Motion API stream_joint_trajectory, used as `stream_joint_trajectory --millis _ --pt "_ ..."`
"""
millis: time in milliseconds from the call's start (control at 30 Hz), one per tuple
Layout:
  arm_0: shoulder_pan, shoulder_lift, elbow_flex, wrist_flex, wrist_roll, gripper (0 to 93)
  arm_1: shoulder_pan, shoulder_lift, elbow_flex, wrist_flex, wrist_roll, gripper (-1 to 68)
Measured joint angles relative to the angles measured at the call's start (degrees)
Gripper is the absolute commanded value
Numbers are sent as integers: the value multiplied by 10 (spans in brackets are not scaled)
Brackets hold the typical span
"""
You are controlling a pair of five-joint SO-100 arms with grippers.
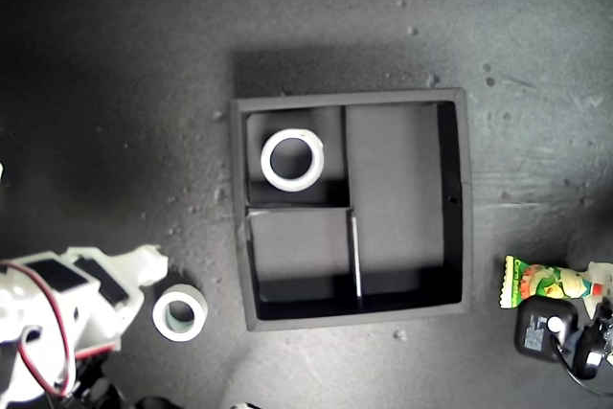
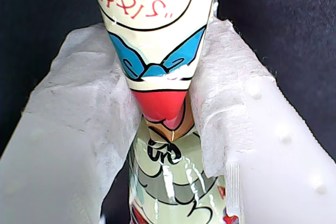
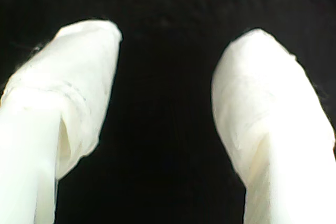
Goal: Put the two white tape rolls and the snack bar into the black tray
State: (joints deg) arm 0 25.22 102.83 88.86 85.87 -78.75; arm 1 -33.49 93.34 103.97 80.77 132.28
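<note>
While my first gripper [image 2: 163, 114] pinches the snack bar [image 2: 157, 51] between its two padded white fingers [image 2: 84, 119], the shiny wrapper bulges on both sides of the squeeze, showing red characters, a blue shape and a red patch. Seen from the exterior view, that snack bar [image 1: 546, 283] lies on the dark table [image 1: 115, 64] at the view's right edge, well to the right of the black tray [image 1: 464, 198], with its green crimped end pointing toward the tray and a black arm part covering its near side.

My second gripper [image 3: 163, 129] is spread wide, its two wrapped fingers [image 3: 79, 103] apart with only dark surface between them and nothing held. The exterior view shows this white arm at the lower left corner, its tip just beside the smaller tape roll [image 1: 180, 314], which rests flat on the table to the left of the tray's near left corner. I cannot tell whether the tip touches that roll.

Inside the tray, the larger tape roll [image 1: 292, 159] lies flat in the far left small compartment. The other small compartment, the narrow slot and the long compartment on the right hold nothing.
</note>
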Motion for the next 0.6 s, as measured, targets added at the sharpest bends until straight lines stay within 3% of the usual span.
stream_joint_trajectory --millis 167,400,600 --pt "13 -14 0 -13 -2 130 69 -2 -90 91 0 -5" --pt "29 -43 3 -23 -2 129 157 -3 -137 60 0 -3" --pt "47 -49 3 -23 -24 126 238 44 -189 110 0 -5"
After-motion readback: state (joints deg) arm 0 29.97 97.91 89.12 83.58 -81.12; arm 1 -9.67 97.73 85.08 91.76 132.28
